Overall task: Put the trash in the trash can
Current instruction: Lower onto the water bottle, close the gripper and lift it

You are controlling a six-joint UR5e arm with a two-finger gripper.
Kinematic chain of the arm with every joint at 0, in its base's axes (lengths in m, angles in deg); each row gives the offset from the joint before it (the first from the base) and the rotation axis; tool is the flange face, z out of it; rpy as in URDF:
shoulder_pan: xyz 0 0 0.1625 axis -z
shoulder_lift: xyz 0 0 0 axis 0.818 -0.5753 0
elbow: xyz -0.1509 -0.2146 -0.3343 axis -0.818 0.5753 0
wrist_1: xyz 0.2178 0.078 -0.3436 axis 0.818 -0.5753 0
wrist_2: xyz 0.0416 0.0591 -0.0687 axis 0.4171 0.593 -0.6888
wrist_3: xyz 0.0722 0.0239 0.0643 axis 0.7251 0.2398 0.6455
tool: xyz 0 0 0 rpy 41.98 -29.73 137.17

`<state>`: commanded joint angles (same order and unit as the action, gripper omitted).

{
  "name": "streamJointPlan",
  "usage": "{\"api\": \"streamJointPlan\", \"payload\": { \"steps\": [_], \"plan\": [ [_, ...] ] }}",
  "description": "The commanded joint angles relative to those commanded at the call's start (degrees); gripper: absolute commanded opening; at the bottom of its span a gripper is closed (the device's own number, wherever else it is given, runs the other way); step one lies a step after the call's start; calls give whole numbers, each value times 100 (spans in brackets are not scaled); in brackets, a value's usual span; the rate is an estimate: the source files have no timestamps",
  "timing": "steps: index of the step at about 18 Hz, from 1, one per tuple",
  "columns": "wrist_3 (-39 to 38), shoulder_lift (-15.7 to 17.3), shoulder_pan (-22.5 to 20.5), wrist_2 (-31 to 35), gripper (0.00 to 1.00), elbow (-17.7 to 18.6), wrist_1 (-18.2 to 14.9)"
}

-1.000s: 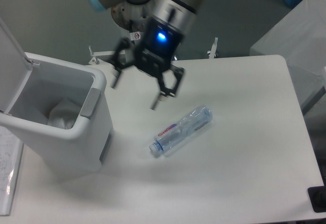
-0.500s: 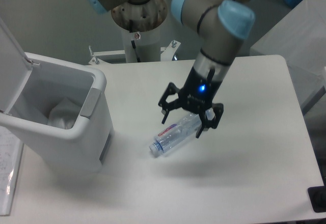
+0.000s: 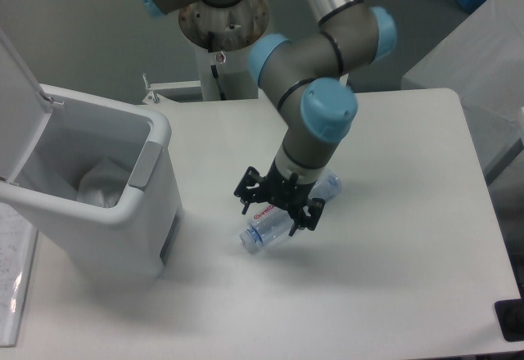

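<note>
Large white rectangular plastic trash can (image 3: 123, 229) is seen with lid flipped open; something pale and crumpled lies inside. Right of it, clear plastic bottle (image 3: 270, 227) lies on white table (image 3: 393, 278), red label unreadable, black two-finger gripper (image 3: 277, 209) above it, fingers spread apart.

The bottle (image 3: 274, 225) carries a label with red lettering below the open jaws of the gripper (image 3: 277, 210), too small to read.

bottle (image 3: 264, 230) middle (behind gripper (image 3: 278, 207))
</note>
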<state>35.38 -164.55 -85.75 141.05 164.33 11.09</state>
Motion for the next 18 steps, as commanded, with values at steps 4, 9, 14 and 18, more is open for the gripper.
{"api": "streamJointPlan", "payload": {
  "steps": [4, 9, 14, 18],
  "plan": [
    [175, -79, 44, 194, 100, 132, 18],
    [193, -246, 176, 624, 100, 185, 97],
    [185, -430, 264, 932, 100, 167, 105],
    [167, -589, 369, 1239, 100, 106, 149]
  ]
}}
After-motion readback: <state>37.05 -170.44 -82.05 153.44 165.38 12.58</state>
